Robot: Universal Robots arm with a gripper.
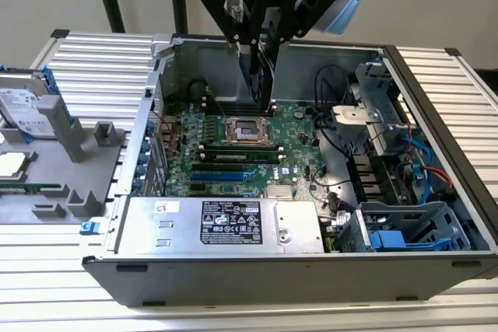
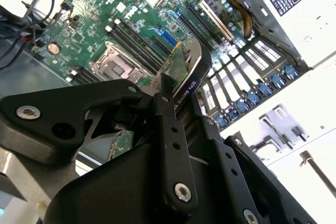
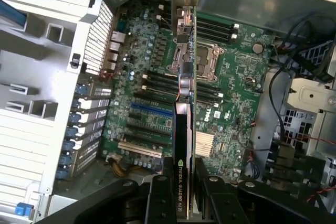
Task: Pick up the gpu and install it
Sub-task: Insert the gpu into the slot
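My tool (image 3: 184,184), clamped on the gpu (image 3: 185,108), holds it long axis roughly level, above the socket (image 1: 247,130).

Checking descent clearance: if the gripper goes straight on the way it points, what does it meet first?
The gpu clamped in the gripper would likely touch the motherboard first, near the CPU socket; depth is unclear.

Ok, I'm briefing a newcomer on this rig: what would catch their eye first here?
The black gripper is shut on the gpu, holding it edge-on over the motherboard inside the open case. Next comes the hard drive on the grey holder at the exterior view's left.
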